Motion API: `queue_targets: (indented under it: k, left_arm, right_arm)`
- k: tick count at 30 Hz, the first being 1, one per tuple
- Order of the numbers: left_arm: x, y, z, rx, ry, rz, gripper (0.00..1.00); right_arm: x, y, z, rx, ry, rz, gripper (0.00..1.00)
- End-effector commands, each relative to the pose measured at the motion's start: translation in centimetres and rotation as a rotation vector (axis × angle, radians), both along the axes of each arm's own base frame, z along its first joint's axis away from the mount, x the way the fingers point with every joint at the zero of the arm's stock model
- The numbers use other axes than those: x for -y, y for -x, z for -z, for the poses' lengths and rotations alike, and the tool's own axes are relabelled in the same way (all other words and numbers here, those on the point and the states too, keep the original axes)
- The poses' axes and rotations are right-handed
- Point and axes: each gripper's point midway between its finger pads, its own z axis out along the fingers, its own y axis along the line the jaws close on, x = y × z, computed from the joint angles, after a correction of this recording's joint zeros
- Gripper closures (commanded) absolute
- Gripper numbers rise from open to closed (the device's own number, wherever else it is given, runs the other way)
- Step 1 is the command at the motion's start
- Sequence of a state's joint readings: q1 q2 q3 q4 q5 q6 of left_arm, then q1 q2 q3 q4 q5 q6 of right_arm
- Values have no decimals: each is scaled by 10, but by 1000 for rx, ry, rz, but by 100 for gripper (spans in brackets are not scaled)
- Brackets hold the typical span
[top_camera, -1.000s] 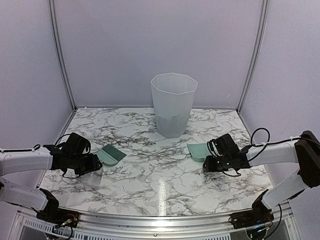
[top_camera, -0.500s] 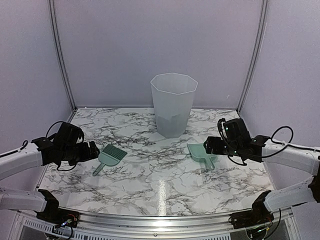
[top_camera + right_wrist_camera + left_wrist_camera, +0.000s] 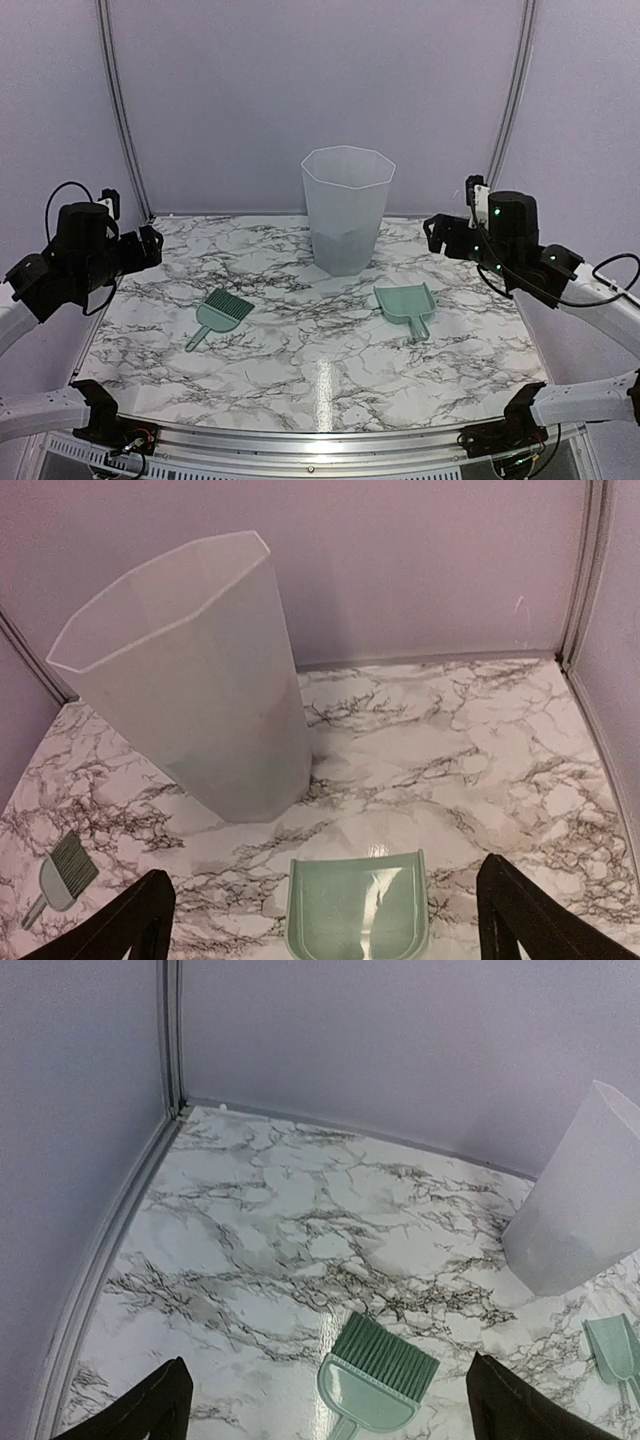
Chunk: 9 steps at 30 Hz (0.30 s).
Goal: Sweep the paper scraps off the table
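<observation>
Left gripper (image 3: 143,247) and right gripper (image 3: 440,232) hang spread wide and empty, high over the table (image 3: 300,360). I see no paper scraps on its marble. The frosted bin (image 3: 347,215) probably holds them, though its wall hides the contents. Dustpan (image 3: 405,300) and brush (image 3: 222,310) lie flat, well apart. Before parking, I scan both wrist views for stray bits, keeping clear of the bin rim.

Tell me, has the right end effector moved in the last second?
Yes. The right end effector left the dustpan and drew up and back, now right of the bin.
</observation>
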State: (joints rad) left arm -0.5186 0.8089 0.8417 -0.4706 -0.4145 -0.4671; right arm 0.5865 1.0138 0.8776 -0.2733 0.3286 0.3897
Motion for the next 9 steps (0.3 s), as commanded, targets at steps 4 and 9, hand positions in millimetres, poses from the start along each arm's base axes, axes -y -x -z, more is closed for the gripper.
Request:
queue_targets:
  k: [4, 9]
  left_arm:
    - [-27, 1, -62, 152, -147, -63, 1]
    - [-26, 1, -69, 173, -137, -57, 1]
  right_arm:
    - [-8, -7, -81, 189, 1, -46, 4]
    - [-14, -9, -91, 215, -19, -71, 3]
